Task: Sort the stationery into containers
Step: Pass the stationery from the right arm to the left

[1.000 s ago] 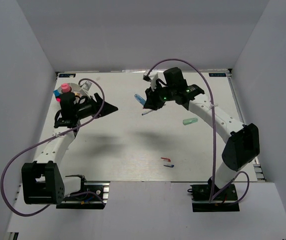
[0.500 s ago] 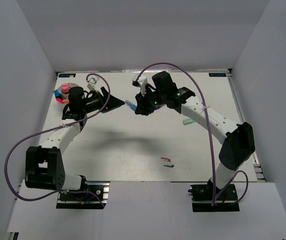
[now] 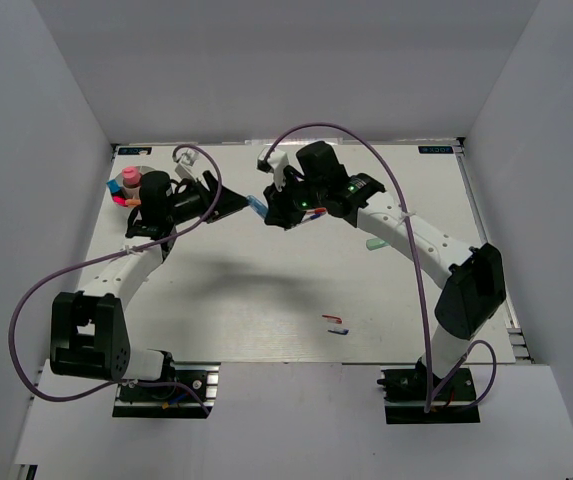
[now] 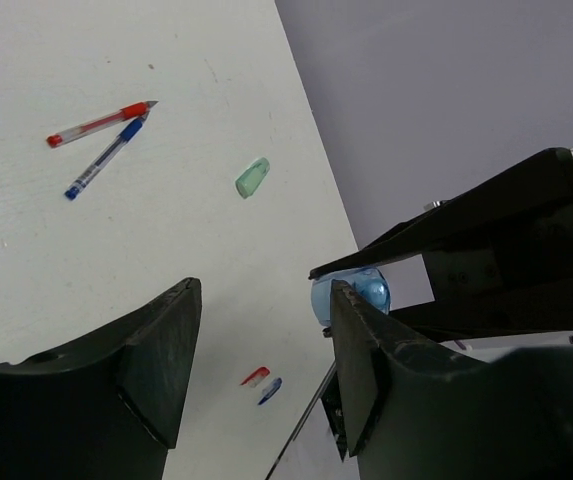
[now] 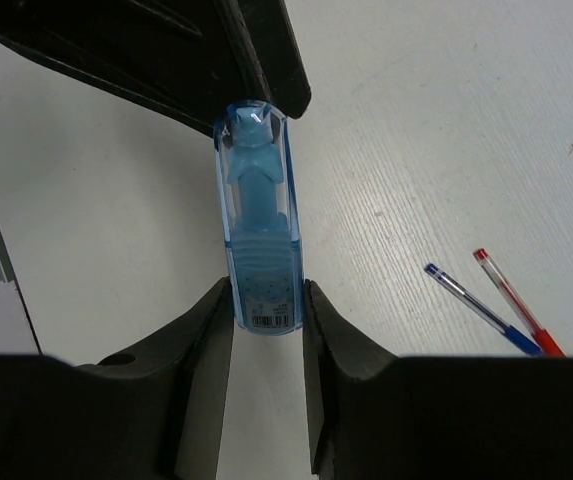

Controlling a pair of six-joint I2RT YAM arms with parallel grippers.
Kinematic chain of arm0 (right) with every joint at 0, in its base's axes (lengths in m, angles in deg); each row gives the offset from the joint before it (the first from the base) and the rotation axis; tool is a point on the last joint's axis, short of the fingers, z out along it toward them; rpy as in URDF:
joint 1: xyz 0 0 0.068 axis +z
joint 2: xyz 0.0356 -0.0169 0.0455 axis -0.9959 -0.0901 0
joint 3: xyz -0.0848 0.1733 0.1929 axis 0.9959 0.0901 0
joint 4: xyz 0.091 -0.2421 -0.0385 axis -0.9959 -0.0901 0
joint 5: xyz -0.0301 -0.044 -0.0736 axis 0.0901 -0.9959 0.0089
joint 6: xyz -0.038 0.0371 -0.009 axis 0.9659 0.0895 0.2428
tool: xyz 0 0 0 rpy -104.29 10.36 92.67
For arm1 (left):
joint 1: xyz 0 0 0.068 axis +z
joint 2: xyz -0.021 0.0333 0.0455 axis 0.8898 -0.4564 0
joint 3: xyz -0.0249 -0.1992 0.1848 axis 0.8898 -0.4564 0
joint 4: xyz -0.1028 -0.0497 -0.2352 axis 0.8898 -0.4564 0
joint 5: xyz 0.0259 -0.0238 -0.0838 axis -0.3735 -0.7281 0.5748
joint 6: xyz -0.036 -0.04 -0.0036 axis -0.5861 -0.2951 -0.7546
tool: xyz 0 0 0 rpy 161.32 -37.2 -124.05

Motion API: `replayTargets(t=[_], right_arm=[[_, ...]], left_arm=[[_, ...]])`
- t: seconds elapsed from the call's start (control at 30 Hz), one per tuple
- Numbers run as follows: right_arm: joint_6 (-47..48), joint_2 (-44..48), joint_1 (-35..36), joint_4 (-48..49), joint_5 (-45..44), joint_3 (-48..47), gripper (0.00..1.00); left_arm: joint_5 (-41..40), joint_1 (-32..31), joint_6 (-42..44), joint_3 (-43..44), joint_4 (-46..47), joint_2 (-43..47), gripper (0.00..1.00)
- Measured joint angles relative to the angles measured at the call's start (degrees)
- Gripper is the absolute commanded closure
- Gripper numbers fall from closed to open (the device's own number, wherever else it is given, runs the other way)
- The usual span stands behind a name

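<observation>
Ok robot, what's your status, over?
Right claw shut on the blue marker. Left claw open at its tip, not gripping. Red pen, blue pen loose on table, nothing blocking.

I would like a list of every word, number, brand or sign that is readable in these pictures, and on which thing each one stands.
No text can be read in any view.
Printed label on the blue marker held in the right gripper: blurred, unreadable.
Small sticker at the far left corner of the table: too small to read.
Second sticker at the far right corner: too small to read.
</observation>
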Motion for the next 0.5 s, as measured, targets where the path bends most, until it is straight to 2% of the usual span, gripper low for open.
replayTargets(t=[0.5], right_arm=[[-4.07, -0.55, -0.31, 0.11, -6.05, 0.02, 1.0]], left_arm=[[-2.64, 0.7, -6.23, -0.61, 1.36, 0.79, 0.38]])
